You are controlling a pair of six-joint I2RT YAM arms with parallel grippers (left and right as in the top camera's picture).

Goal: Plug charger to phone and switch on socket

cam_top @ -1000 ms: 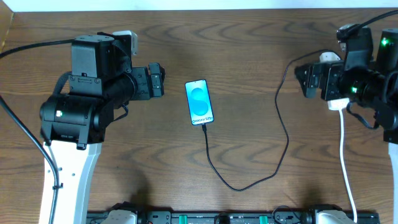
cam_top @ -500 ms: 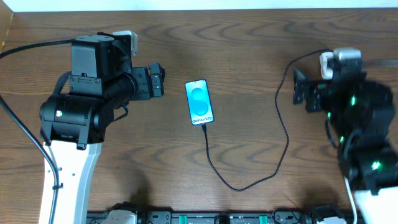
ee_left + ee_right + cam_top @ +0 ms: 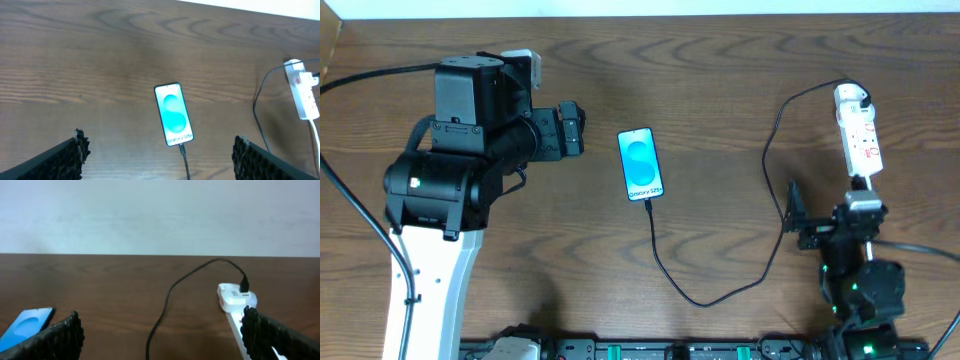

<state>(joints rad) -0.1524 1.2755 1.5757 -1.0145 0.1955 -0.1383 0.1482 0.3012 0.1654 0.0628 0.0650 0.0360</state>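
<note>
shows a wooden table [image 3: 720,60] from above. at its middle, the phone [image 3: 641,165], flat, screen up and lit blue, probably set there within reach of both arms. from its near edge, the charger [image 3: 782,228]: thin black cable in a slack loop toward the front, then back to the far end of the socket [image 3: 858,130], a white strip at the right. seems plugged in at both ends, with the slack keeping pull off the plugs. cannot tell the switch position. left gripper [image 3: 576,130] just left of the phone, jaws spread wide, holding nothing. right gripper [image 3: 161,319] low at the front right, apart from the socket, likewise wide and empty, facing it.
</note>
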